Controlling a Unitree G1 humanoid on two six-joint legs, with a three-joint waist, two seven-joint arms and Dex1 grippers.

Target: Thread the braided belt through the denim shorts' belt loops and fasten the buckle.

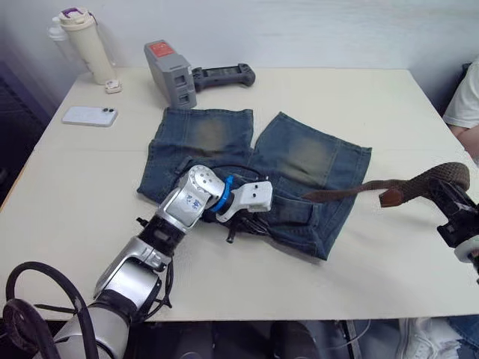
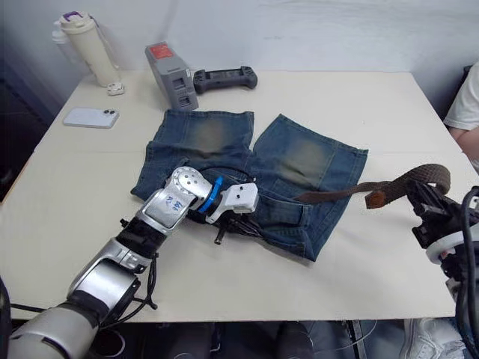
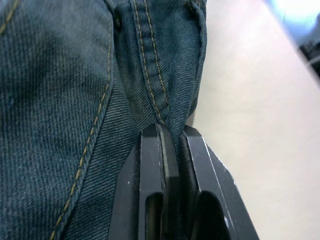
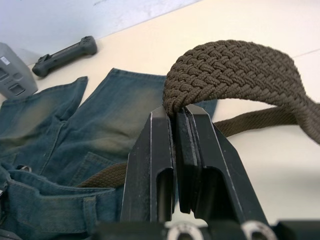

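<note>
The denim shorts (image 1: 299,161) lie flat mid-table, legs pointing away from me. My left gripper (image 1: 238,226) is at the waistband on the near side, shut on a stitched fold of denim (image 3: 160,107). The braided belt (image 1: 352,191) runs from the shorts' right pocket area out to the right. There it arches up into a loop (image 4: 235,67) with my right gripper (image 4: 175,114) shut on it, above the table near the right edge. A tan-brown belt end (image 1: 391,198) hangs beside that gripper. A belt loop (image 4: 90,214) shows on the waistband. The buckle is hidden.
At the back left stand a cream bottle (image 1: 86,45), a white phone (image 1: 90,116), a small white object (image 1: 113,87), a grey box with a red label (image 1: 171,73) and a black handle (image 1: 223,76). A person's white sleeve (image 1: 468,101) is at the right edge.
</note>
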